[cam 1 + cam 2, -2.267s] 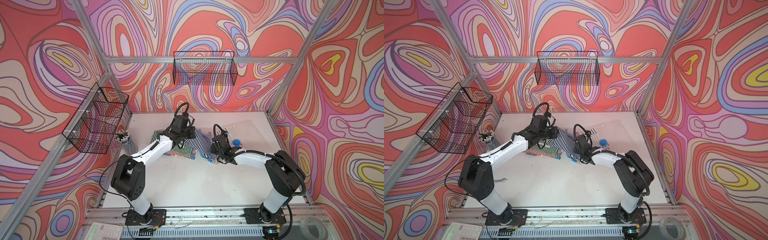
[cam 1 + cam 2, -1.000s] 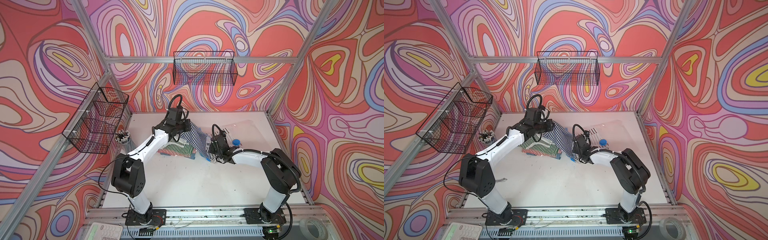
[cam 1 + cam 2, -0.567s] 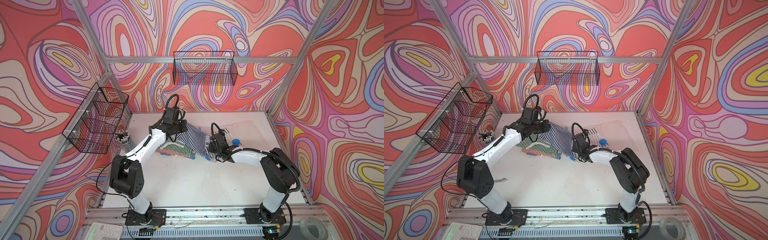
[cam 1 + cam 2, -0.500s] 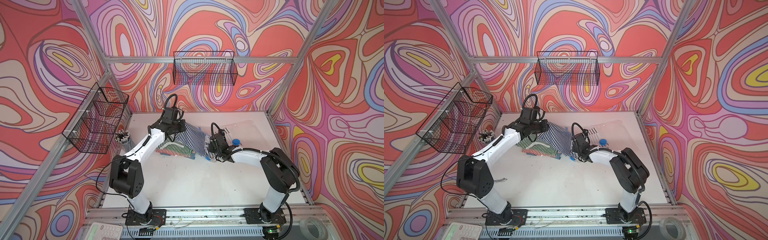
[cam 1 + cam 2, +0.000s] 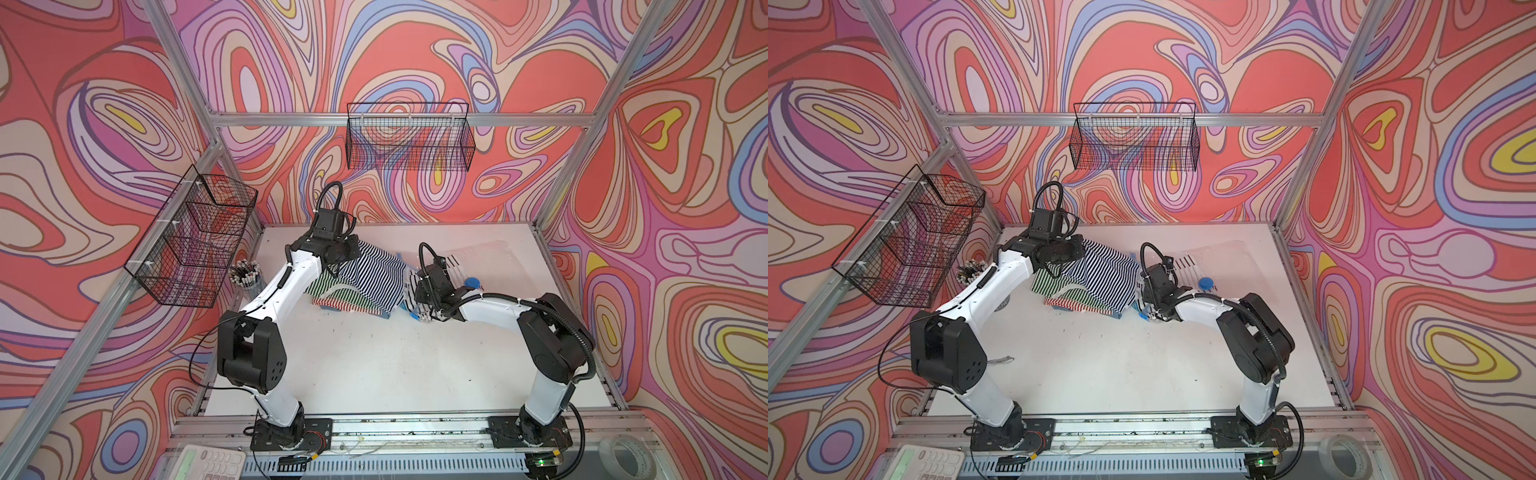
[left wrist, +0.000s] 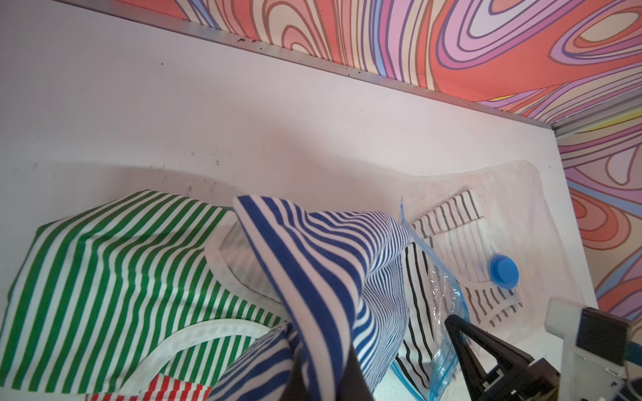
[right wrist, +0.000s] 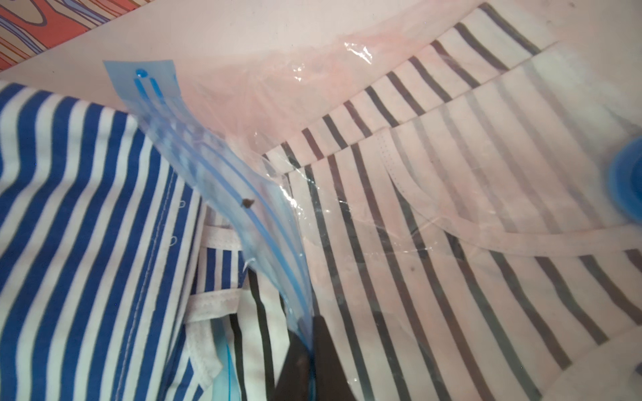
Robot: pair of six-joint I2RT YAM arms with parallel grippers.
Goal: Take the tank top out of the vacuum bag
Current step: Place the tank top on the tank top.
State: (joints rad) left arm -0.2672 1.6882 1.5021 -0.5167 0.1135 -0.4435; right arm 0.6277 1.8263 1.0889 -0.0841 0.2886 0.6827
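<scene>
Tank top [image 6: 312,250] is soft, light: left pincer [image 6: 326,378] clamps its bunched fabric, right pincer [image 7: 305,364] pins slippery vacuum bag [image 7: 243,194] at zip edge.

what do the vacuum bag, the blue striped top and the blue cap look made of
vacuum bag: thin clear plastic film, glossy, by its crinkles and glints; blue striped top: soft knit fabric, probably cotton jersey, matte, draping in folds; blue cap: seemingly hard moulded plastic, smooth.

Bare table [image 5: 374,357] front wide open, striped tops [image 5: 365,276] and vacuum bag [image 5: 498,257] crowd the back; pen cup [image 5: 247,277] by left wall
</scene>
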